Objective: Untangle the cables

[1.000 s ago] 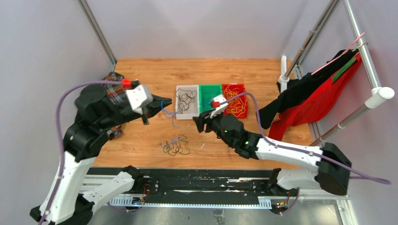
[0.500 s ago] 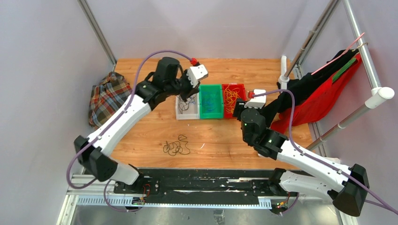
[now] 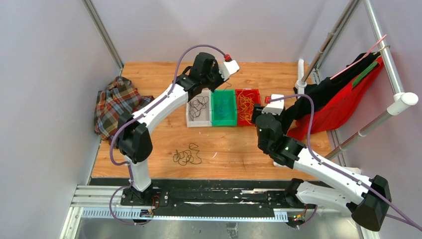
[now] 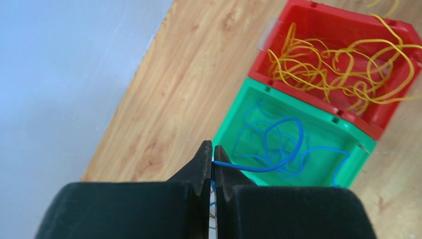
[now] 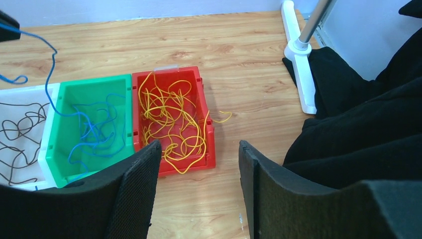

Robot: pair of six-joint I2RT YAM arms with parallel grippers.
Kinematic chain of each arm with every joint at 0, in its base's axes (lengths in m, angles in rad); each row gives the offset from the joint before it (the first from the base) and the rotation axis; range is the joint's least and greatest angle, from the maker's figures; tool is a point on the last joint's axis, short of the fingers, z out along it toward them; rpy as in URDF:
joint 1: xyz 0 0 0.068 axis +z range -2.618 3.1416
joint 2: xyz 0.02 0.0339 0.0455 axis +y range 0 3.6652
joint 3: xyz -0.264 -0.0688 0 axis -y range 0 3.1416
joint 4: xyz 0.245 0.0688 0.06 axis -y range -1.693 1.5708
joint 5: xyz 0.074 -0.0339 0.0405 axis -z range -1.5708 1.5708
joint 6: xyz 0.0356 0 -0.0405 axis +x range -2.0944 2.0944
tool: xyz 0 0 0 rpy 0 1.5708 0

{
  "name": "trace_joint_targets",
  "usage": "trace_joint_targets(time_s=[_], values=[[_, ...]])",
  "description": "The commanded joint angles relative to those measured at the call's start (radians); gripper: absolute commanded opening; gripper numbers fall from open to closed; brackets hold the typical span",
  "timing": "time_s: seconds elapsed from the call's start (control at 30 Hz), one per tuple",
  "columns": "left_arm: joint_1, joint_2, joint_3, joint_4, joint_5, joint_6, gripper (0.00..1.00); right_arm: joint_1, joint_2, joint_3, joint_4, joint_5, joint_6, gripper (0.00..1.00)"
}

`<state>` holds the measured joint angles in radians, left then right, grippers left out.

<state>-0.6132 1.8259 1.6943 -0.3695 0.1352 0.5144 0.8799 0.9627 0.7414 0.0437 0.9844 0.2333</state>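
My left gripper (image 4: 212,160) is shut on a thin blue cable (image 4: 255,170), held above the far rim of the green bin (image 4: 231,112). The cable loops down among other blue cables (image 5: 89,134) lying in that bin (image 3: 223,108). Yellow cables (image 5: 169,119) fill the red bin (image 5: 166,72), one strand trailing over its right wall. Black cables (image 5: 20,134) lie in the white bin (image 3: 199,107). A black tangle of cables (image 3: 187,155) sits loose on the table. My right gripper (image 5: 199,147) hangs open and empty just to the right of the red bin.
A plaid cloth (image 3: 114,104) lies at the table's left edge. Black and red garments (image 3: 338,99) hang from a rack at the right, and the black one (image 5: 358,124) drapes close to my right gripper. The rack's white foot (image 5: 298,50) stands on the table.
The left arm swung from the left side across to the bins with the blue cable, ending over the green bin. The right arm drew back to the right of the bins.
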Motion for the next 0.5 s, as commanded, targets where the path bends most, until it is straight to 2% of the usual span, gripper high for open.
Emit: trace_joint_targets(time_s=[0.0, 0.2, 0.3, 0.47], values=[[-0.007, 0.039, 0.095, 0.100, -0.073, 0.017, 0.01, -0.018, 0.009, 0.000, -0.011, 0.019, -0.010, 0.58], [-0.008, 0.068, 0.098, 0.168, -0.101, -0.018, 0.01, -0.020, 0.022, 0.002, -0.038, 0.024, 0.006, 0.58], [-0.010, 0.095, 0.092, 0.152, -0.116, -0.012, 0.00, -0.019, 0.025, 0.006, -0.055, 0.018, 0.021, 0.59], [-0.019, 0.095, -0.003, 0.145, -0.114, -0.019, 0.01, -0.021, 0.005, 0.004, -0.066, 0.019, 0.023, 0.59]])
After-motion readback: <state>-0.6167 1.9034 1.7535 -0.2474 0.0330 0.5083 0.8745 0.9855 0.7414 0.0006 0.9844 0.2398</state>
